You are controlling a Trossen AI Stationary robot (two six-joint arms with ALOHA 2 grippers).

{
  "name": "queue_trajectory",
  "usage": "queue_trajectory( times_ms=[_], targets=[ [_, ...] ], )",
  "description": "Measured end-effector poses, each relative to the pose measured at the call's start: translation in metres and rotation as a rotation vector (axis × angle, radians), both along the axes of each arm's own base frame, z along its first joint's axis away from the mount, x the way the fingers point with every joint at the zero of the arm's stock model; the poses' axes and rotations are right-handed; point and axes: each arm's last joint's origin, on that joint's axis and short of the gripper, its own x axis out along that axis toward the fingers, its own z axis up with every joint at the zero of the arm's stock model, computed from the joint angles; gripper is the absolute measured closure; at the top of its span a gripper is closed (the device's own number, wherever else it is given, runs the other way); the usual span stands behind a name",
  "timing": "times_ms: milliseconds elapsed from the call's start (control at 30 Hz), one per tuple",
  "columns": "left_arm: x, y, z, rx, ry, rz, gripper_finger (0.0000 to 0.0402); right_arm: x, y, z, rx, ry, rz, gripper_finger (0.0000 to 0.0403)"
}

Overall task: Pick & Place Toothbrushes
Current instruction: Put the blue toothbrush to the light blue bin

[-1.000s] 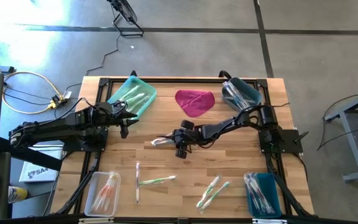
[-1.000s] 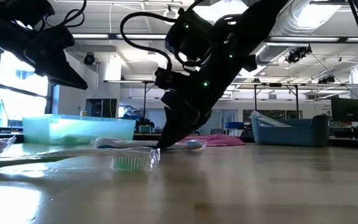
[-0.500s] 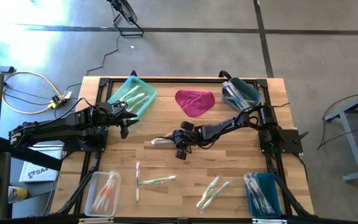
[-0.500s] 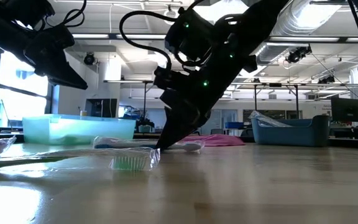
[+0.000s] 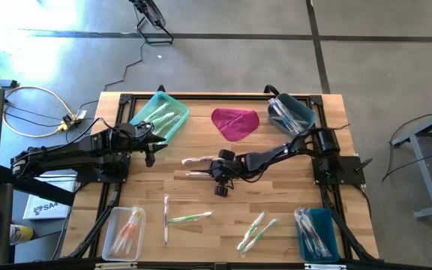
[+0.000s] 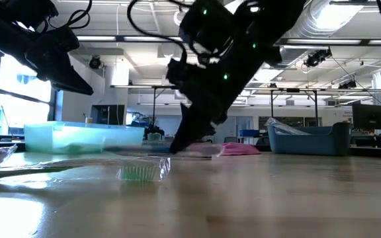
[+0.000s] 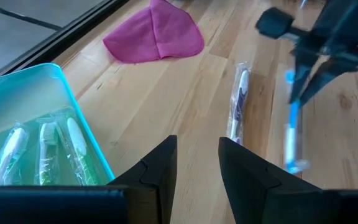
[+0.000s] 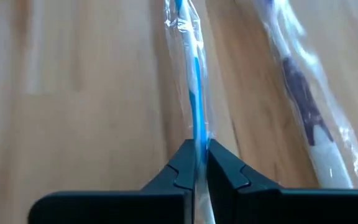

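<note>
1. High view shows the wooden table (image 5: pixel 201 195) with bins at its corners: a light teal bin (image 5: pixel 160 115) at the far left, a blue bin (image 5: pixel 289 112) at the far right, a clear bin (image 5: pixel 123 232) at the near left and a dark teal bin (image 5: pixel 317 234) at the near right, each holding wrapped toothbrushes.
2. The left gripper (image 5: pixel 150 154) hangs beside the light teal bin with its fingers parted and nothing between them; it waits.
3. The right gripper (image 5: pixel 210 174) sits near the table's middle. A second ago its fingers stood apart over the wood; they have since pinched shut on the blue-handled toothbrush (image 8: pixel 194 93), and the brush has come off the table.
4. That means the pick is made, and what is left is probably the carry to a bin.
5. A white toothbrush (image 7: pixel 238 102) lies just beside it on the wood, with the magenta cloth (image 5: pixel 235 122) toward the far edge.
6. More loose toothbrushes (image 5: pixel 187 217) lie along the near edge.
7. The white one's handle has a dark purple grip; no writing on its wrapper is legible.
</note>
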Motion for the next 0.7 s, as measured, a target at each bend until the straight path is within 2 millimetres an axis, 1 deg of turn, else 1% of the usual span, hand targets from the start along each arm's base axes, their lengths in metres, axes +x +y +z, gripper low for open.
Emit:
queue_trajectory(
  times_ms=[167,300,500,567,700],
  targets=[
    [0.0,0.0,0.0,0.0,0.0,0.0,0.0286,-0.006,0.002,0.031,0.003,-0.05,-0.004,0.0391],
    [0.0,0.0,0.0,0.0,0.0,0.0,0.0286,-0.015,0.003,0.058,-0.028,-0.09,-0.063,0.0393],
    [0.0,0.0,0.0,0.0,-0.001,0.0,0.0286,-0.037,0.002,0.101,-0.057,-0.147,-0.178,0.0392],
    [0.0,0.0,0.0,0.0,-0.002,0.0,0.0286,-0.043,0.002,0.116,-0.058,-0.189,-0.211,0.0393],
    [0.0,0.0,0.0,0.0,-0.002,0.0,0.0286,-0.056,0.001,0.136,-0.035,-0.227,-0.248,0.0391]
  ],
)
